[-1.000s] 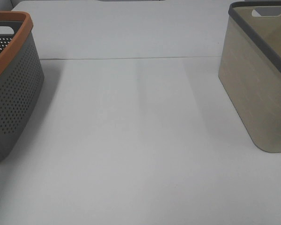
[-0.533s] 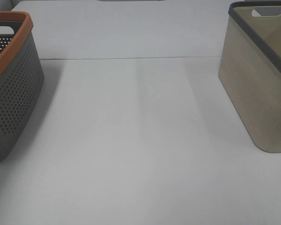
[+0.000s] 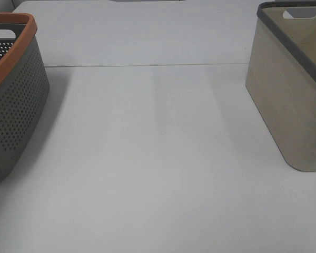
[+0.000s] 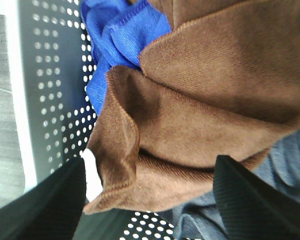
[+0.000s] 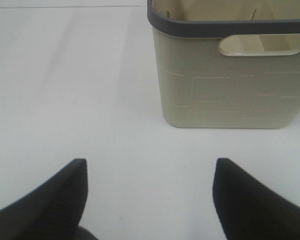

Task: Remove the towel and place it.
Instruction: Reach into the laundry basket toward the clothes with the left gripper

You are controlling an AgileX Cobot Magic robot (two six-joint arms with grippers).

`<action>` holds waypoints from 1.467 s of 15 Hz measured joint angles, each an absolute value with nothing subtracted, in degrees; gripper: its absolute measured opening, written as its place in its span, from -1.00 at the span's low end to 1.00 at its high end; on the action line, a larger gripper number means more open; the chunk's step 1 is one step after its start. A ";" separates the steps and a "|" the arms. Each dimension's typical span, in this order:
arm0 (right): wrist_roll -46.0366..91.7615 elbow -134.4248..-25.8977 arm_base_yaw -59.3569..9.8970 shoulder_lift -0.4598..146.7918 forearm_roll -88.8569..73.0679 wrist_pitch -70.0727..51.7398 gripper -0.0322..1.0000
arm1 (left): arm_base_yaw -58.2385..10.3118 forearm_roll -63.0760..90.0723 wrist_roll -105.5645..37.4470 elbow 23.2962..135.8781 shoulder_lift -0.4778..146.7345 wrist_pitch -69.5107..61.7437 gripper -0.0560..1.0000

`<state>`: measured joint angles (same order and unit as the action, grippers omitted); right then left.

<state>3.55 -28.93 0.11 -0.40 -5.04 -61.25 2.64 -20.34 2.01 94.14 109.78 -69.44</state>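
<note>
A: How is the high view comparing with a second ago?
B: Nothing is changing. The grey basket, beige basket and desk are sitting as before, and neither arm is showing there.
A: Where is the towel?
B: The towel is lying crumpled in the grey basket, against a blue cloth and a grey cloth. The left end effector is hanging close over it, fingers spread wide, with the towel's hemmed fold lying between the tips. It is gripping nothing.
A: And the right side?
B: The right end effector is hovering over the desk near the beige basket, jaws wide apart, holding nothing.
</note>
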 joint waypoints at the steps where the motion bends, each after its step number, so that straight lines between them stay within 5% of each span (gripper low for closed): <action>1: 3.55 -28.93 0.11 -0.40 -5.04 -61.25 0.36 | 2.64 -21.31 2.01 94.14 110.98 -69.44 0.40; 17: 3.55 -28.93 0.11 -0.40 -5.04 -61.25 0.36 | 6.88 -17.76 2.12 94.48 116.08 -69.67 0.39; 22: 3.55 -28.93 0.11 -0.40 -5.04 -61.25 0.36 | 6.88 -18.05 2.01 96.49 116.48 -69.67 0.02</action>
<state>3.55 -28.93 0.11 -0.40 -5.04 -61.25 6.88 -18.05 2.01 96.49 116.48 -69.67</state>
